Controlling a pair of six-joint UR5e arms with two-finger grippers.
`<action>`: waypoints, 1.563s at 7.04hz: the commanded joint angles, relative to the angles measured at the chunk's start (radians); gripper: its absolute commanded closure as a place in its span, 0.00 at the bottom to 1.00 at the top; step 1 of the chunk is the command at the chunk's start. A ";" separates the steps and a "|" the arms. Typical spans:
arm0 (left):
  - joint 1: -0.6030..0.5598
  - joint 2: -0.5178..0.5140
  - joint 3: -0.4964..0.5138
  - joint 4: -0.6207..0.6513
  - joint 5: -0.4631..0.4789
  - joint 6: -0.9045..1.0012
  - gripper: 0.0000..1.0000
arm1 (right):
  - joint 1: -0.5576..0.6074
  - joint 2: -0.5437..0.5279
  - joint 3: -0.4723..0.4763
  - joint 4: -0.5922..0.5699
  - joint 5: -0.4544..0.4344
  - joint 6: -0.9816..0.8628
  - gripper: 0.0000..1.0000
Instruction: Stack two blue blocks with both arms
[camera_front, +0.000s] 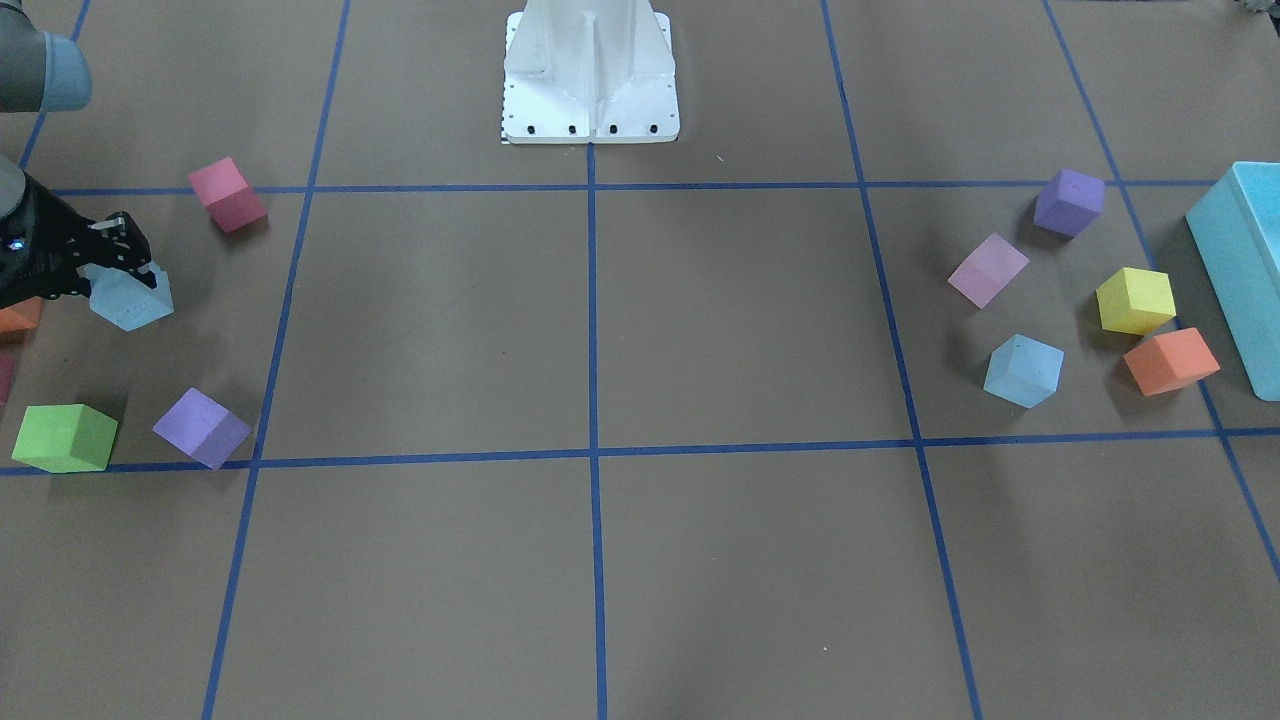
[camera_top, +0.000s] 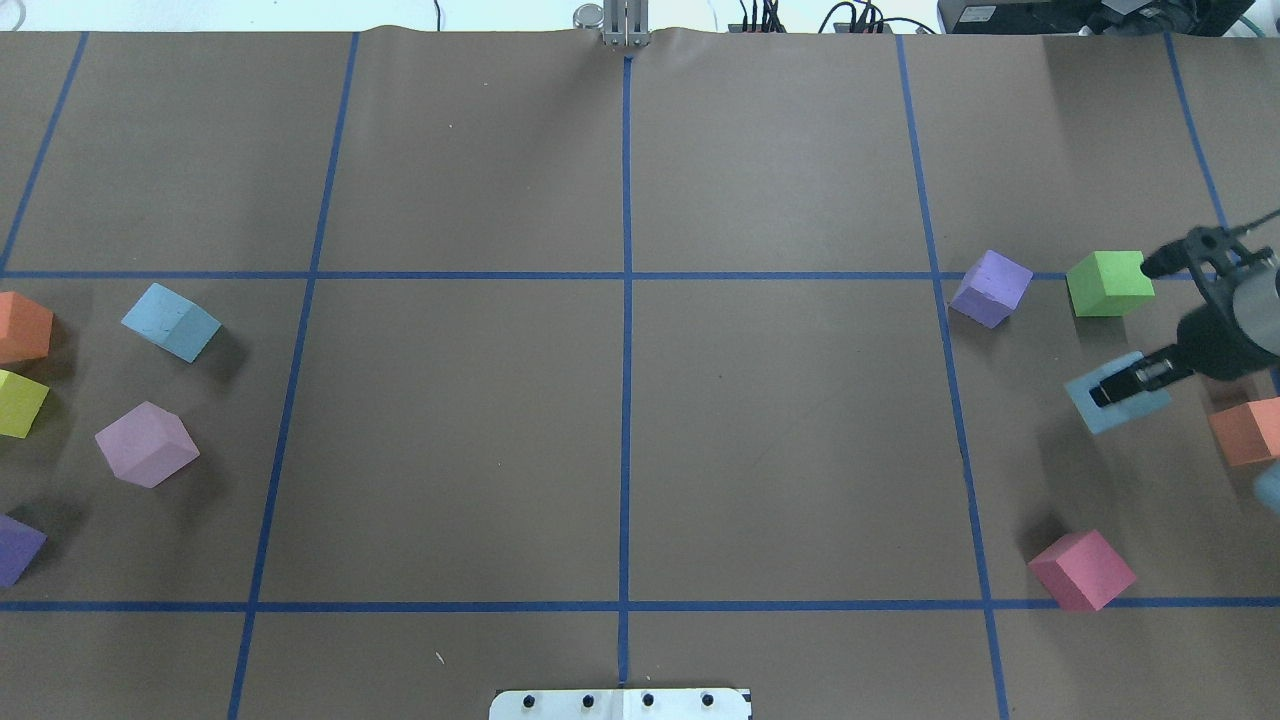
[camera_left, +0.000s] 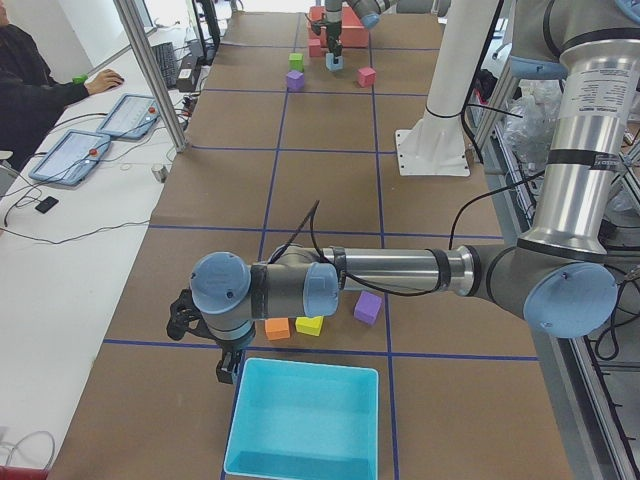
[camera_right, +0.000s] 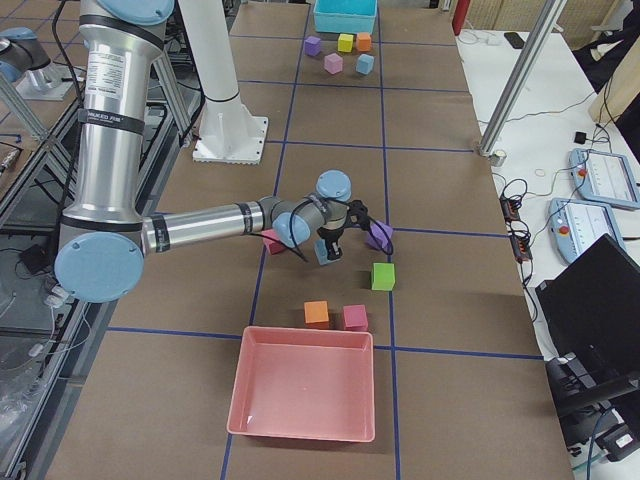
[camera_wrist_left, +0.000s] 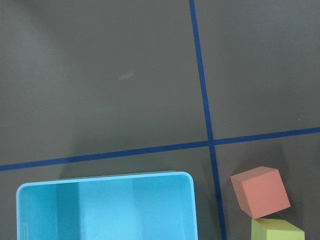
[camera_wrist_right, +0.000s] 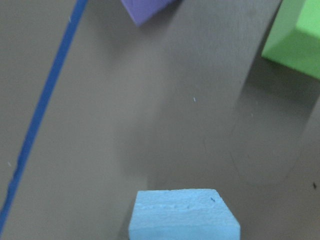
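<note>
**Front-facing view.**
- Item 1: first blue block (camera_front: 130, 297). It is at the worktop's (camera_front: 600, 330) far right end from the robot's side, and is held above the surface. Its edges are turned askew to the tape grid.
- The right gripper (camera_front: 135, 252) is directly over it.
- Item 2: second blue block (camera_front: 1023, 370). It is well apart at the opposite end, lying loose among pink, yellow and orange cubes, and is also askew.
- Progress: you may log nothing as stacked. The job reads as being at its first carry, with placement left to do.

**Overhead view.**
- The right jaws are part shut.
- Both fingers are at the first blue block.
- They hold the block between them.

**Exterior left view.**
- The left gripper (camera_left: 228, 366) hangs beside the turquoise bin (camera_left: 300, 420), near the second block's cluster.
- The state of its jaws cannot be told here.

**Left wrist view.**
- This shows only the bin rim, an orange cube and a yellow cube, with no blue block.

**Right wrist view.**
- The first blue block sits at the lower edge with its top face up.
- It is a cube, so record no long axis.
</note>
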 joint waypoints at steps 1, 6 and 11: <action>0.000 0.000 -0.005 0.005 -0.001 0.000 0.02 | 0.019 0.332 0.008 -0.391 -0.002 0.020 0.42; 0.000 0.000 -0.007 0.008 -0.001 -0.002 0.02 | -0.357 0.767 -0.125 -0.473 -0.318 0.547 0.41; 0.000 0.000 -0.008 0.008 -0.001 0.000 0.02 | -0.482 0.885 -0.417 -0.249 -0.456 0.685 0.41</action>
